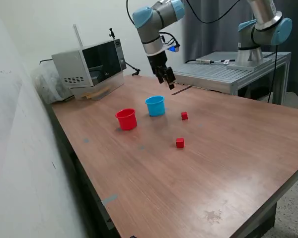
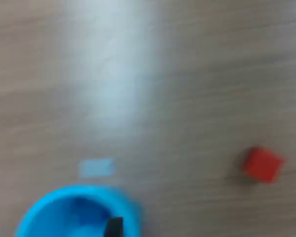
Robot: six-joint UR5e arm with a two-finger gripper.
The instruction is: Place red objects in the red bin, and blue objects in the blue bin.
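Note:
The red cup (image 1: 126,119) and the light blue cup (image 1: 155,105) stand side by side on the wooden table (image 1: 228,163). Two tiny red cubes lie on the exterior view's right of the cups, one (image 1: 184,115) near the blue cup and one (image 1: 180,143) closer to the front. My gripper (image 1: 168,79) hangs in the air above and behind the blue cup, open and empty. The wrist view is blurred and shows the blue cup (image 2: 76,212), one red cube (image 2: 262,164) and a dark fingertip (image 2: 113,227). No dark blue cubes show; the blue cup's inside is unclear.
A grey microwave-like box (image 1: 89,64) stands at the table's back on the exterior view's left, beside a wall. A metal platform (image 1: 223,74) with a second arm (image 1: 260,29) stands behind the table. A pale tape patch (image 2: 95,168) lies near the blue cup.

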